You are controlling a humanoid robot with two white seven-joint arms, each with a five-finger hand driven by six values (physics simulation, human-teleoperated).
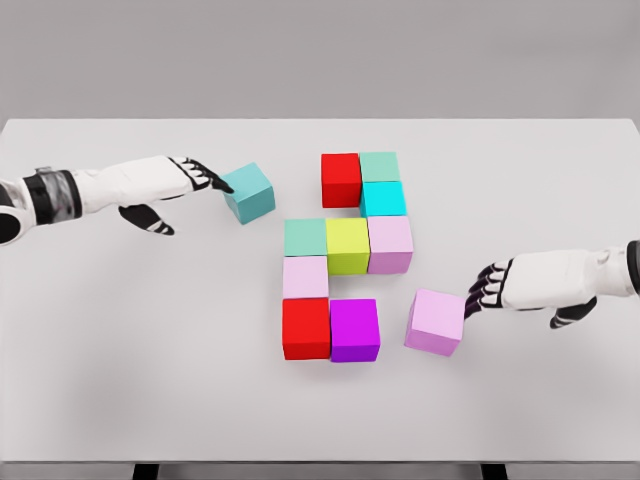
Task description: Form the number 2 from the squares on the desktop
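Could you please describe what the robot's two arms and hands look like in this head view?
Both arms are smooth white shells. The left arm shows a grey and black banded joint section near the picture's edge. The left robot hand and right robot hand have white backs with slim black fingers and black thumbs. No cables or markings are visible.

In front of me is a wide white table [150, 380] with a smooth matte top that fills most of the view. Its far edge runs straight across the upper part. Behind it stands a plain grey wall [320, 55], bare and evenly lit. Light is soft and diffuse. Below the table's near edge, two dark leg tops [146, 470] show.
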